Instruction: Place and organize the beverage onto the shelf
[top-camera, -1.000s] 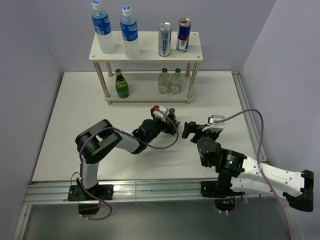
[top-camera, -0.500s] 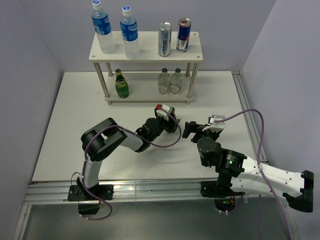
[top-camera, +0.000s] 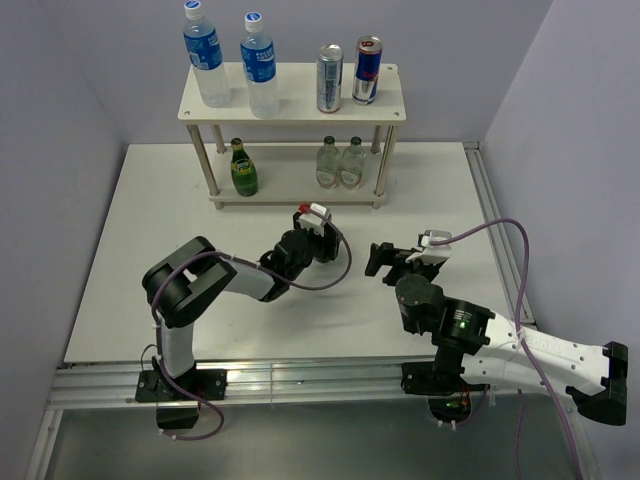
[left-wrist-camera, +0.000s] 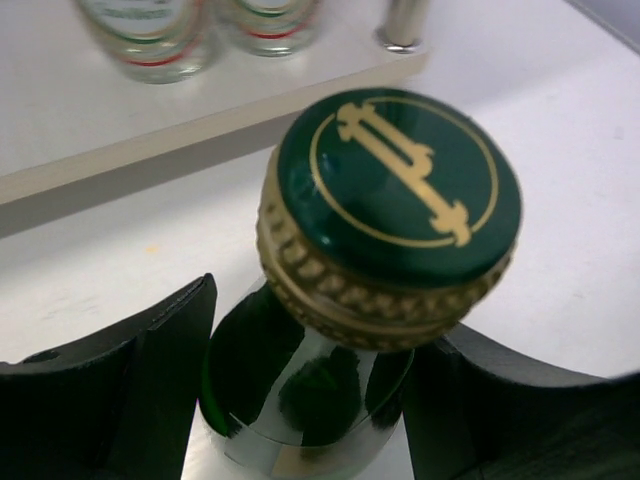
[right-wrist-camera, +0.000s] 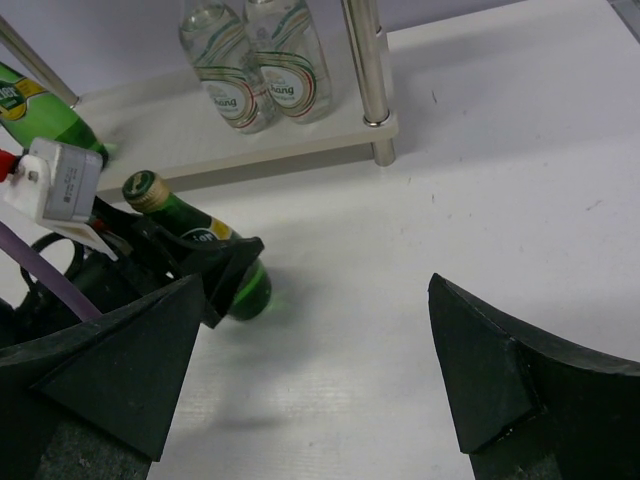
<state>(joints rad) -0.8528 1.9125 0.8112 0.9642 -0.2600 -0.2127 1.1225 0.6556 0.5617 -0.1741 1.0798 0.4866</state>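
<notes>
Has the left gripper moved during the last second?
Yes. Left gripper, shut on the green glass bottle, moved left, away from the pale wooden shelf's front-right leg.

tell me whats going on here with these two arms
The left gripper is shut on a green glass bottle, holding it upright just in front of the shelf. The right gripper is open and holds nothing. On the top board stand two blue-labelled plastic bottles and two cans. The lower board has another green bottle and two clear bottles. The held bottle is the one drink not yet shelved.
</notes>
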